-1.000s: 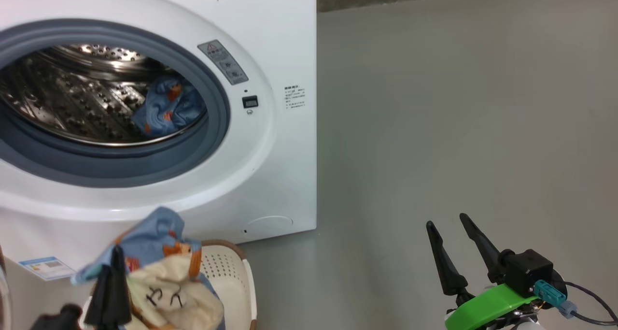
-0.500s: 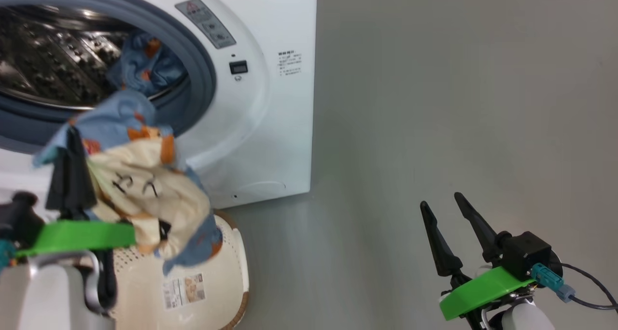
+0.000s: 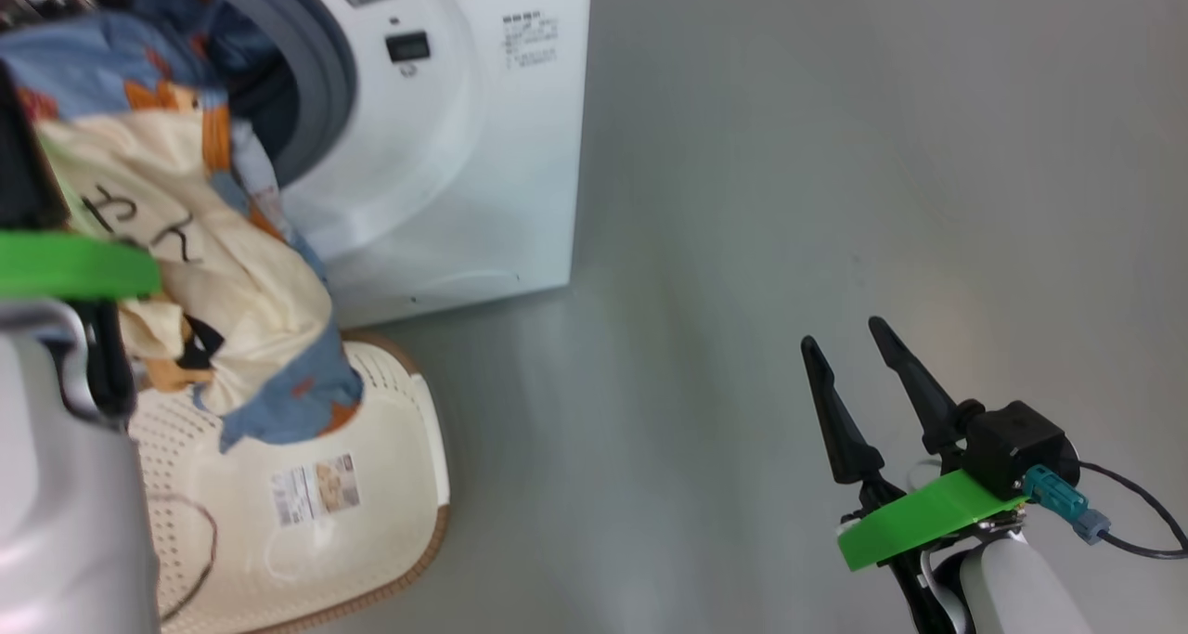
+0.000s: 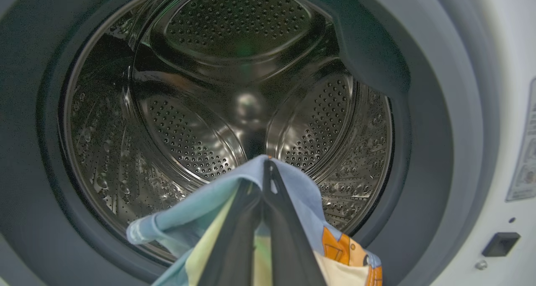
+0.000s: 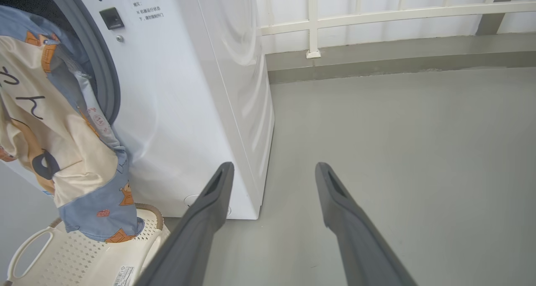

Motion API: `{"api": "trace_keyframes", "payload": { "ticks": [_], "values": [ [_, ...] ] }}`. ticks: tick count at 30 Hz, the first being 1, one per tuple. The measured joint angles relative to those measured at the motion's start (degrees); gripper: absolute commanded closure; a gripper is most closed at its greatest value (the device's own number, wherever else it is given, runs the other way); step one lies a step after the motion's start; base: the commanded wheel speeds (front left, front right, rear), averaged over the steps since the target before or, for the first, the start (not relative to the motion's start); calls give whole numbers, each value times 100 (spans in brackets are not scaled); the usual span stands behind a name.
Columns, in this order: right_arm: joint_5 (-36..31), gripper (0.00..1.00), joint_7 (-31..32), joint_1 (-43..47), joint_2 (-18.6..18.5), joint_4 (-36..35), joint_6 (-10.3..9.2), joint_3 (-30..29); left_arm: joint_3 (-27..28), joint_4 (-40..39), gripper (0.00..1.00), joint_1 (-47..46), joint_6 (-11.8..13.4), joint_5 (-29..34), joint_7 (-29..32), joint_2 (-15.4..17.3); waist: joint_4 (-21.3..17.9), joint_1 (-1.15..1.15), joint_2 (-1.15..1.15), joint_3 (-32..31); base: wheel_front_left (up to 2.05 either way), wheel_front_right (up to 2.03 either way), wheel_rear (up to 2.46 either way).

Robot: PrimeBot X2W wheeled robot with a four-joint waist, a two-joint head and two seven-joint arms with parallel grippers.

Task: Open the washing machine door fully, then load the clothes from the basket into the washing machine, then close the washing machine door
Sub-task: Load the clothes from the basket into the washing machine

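Note:
My left gripper (image 4: 266, 164) is shut on the clothes (image 4: 188, 223), light blue bear-print fabric with a cream piece. It holds them in front of the washing machine's steel drum (image 4: 234, 110). From the head view the clothes (image 3: 213, 272) hang from that gripper, over the grey gasket (image 3: 316, 77) and above the cream basket (image 3: 371, 523). The hanging bundle's (image 5: 63, 152) lowest tip reaches down to the basket rim (image 5: 150, 212). The washing machine (image 3: 455, 170) stands with its mouth uncovered; the washing machine door is out of view. My right gripper (image 3: 841, 332) is open over bare floor.
Grey floor (image 3: 789, 151) stretches to the right of the machine. A white railing (image 5: 377, 14) and a low kerb run along the back. The basket has a white side handle (image 5: 25, 252) and a label sticker (image 3: 316, 490) on its bottom.
My left gripper has lifted the clothes out of the basket and up to the drum mouth. The head camera has tilted down. The right gripper stays open.

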Motion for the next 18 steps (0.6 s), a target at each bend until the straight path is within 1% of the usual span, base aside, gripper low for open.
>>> {"api": "trace_keyframes", "payload": {
  "ticks": [5,11,18],
  "values": [
    [0,0,0,-94,10,-62,0,19,3,638,100,-675,-1,2,-1,108,-51,0,0,365,0,0,0],
    [-1,0,0,-180,23,-115,0,12,-30,1478,100,-1536,-49,12,-13,381,-118,0,0,802,0,0,0],
    [7,0,-1,-283,34,-193,0,32,-245,2154,100,-2353,-48,153,47,525,-203,0,0,1324,0,0,0]
  ]
}}
